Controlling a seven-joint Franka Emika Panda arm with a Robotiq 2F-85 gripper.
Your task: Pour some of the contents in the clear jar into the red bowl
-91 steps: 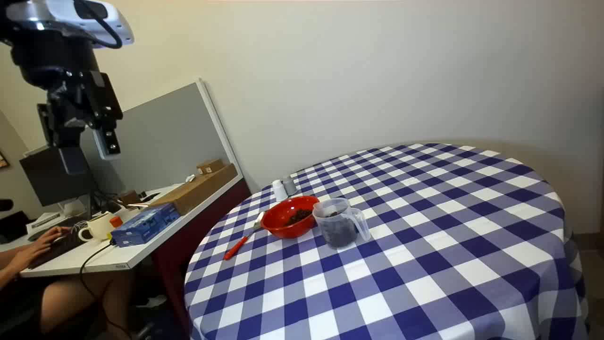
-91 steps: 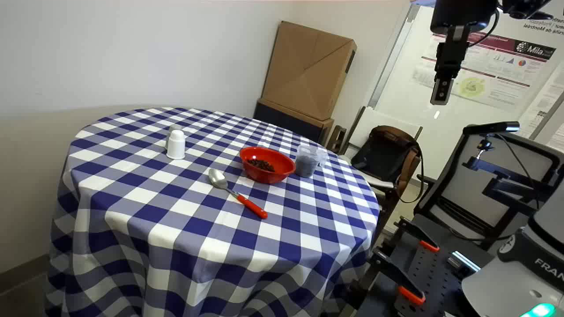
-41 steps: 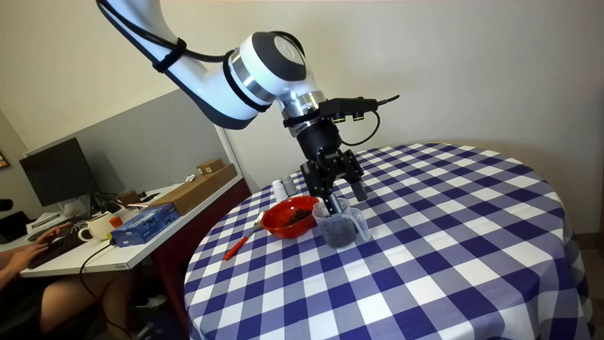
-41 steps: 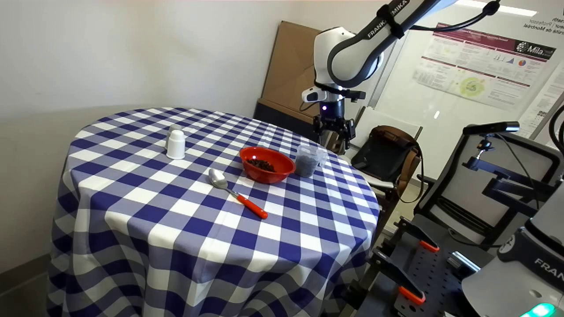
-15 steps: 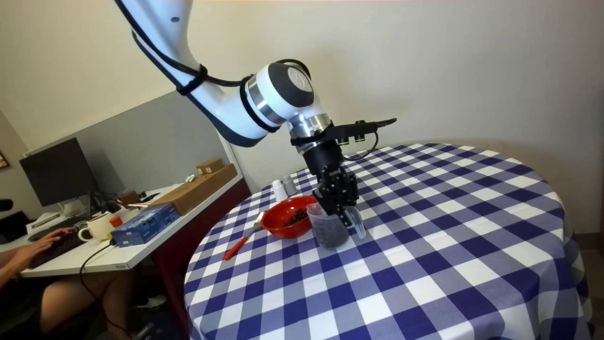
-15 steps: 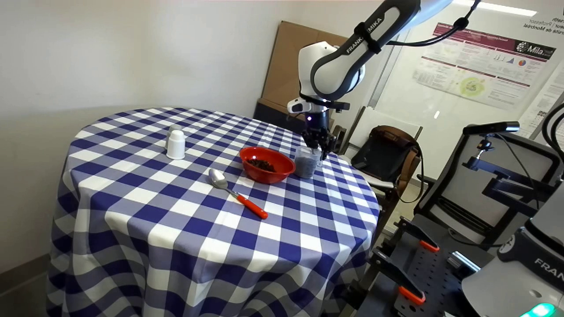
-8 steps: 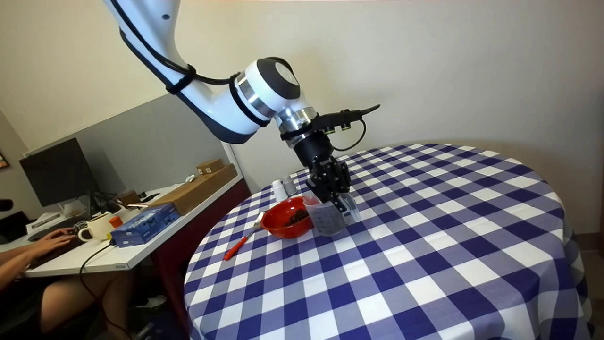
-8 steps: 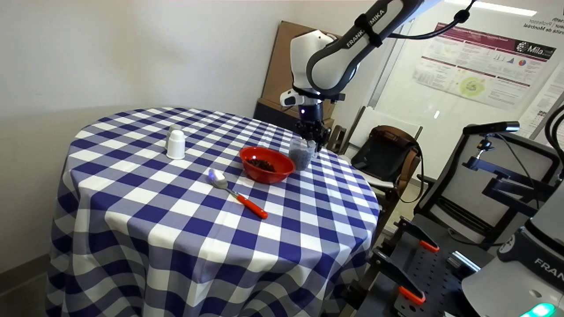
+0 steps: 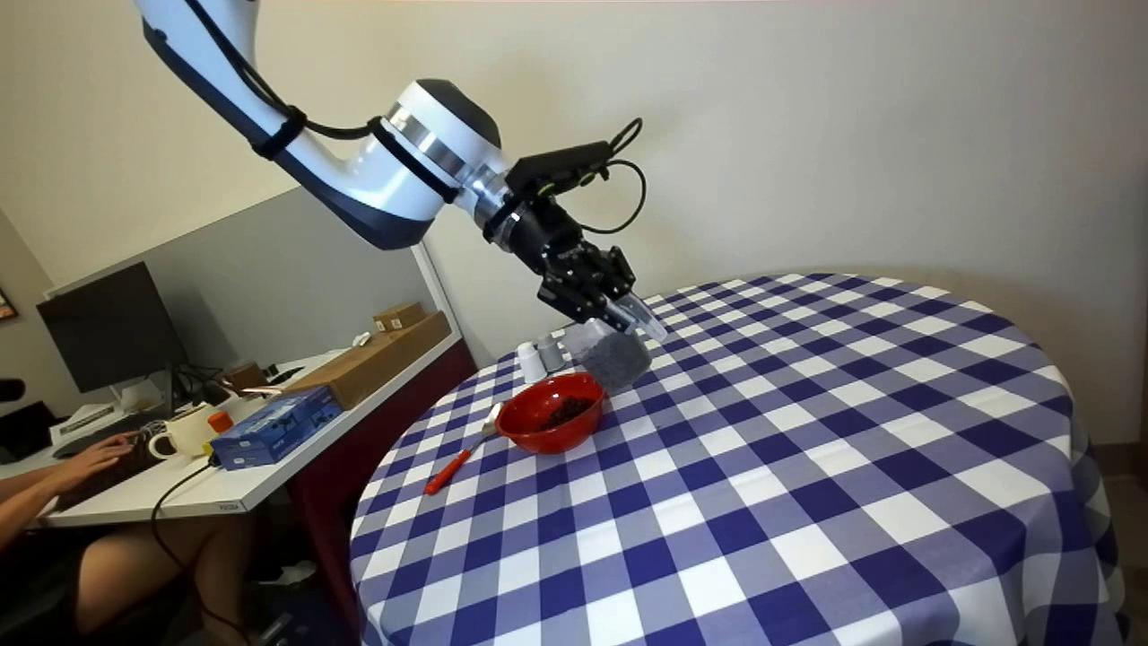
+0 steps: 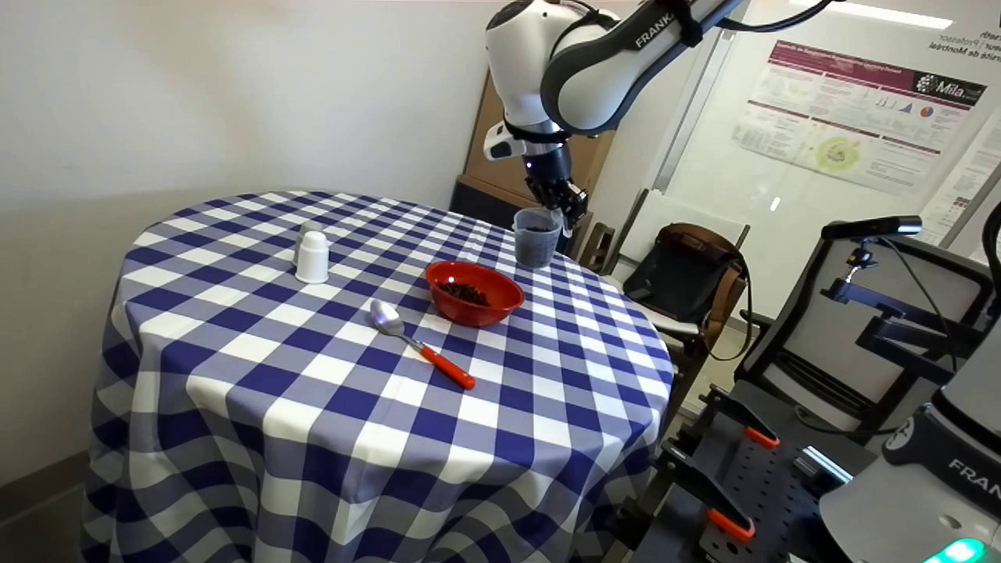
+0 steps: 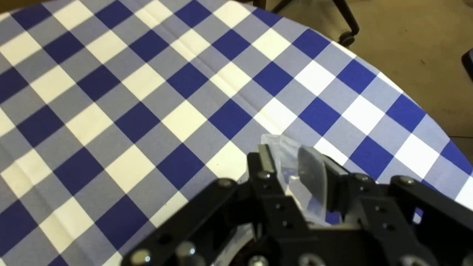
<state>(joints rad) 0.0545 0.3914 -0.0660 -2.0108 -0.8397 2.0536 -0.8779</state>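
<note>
The clear jar (image 10: 536,244), a see-through cup with dark contents, is off the table and close to the red bowl. In an exterior view the jar (image 9: 614,359) looks tilted, partly behind the bowl's rim. My gripper (image 9: 619,316) is shut on its handle. In the wrist view the translucent handle (image 11: 286,146) stands between the fingers of the gripper (image 11: 297,162); most of the cup is hidden behind the gripper body. The red bowl (image 10: 477,313) rests on the table with dark contents inside, and shows in both exterior views.
A spoon with a red handle (image 10: 446,366) lies beside the bowl. A white shaker (image 10: 313,258) and a grey shaker (image 9: 550,353) stand together near the bowl. The round table (image 9: 807,449) wears a checked cloth. A wall (image 9: 807,135) rises behind it.
Over the last second the jar has risen from the table with the gripper on its handle. The arm has moved up, and the jar has tilted. Earlier, the gripper was open and away from the jar.
</note>
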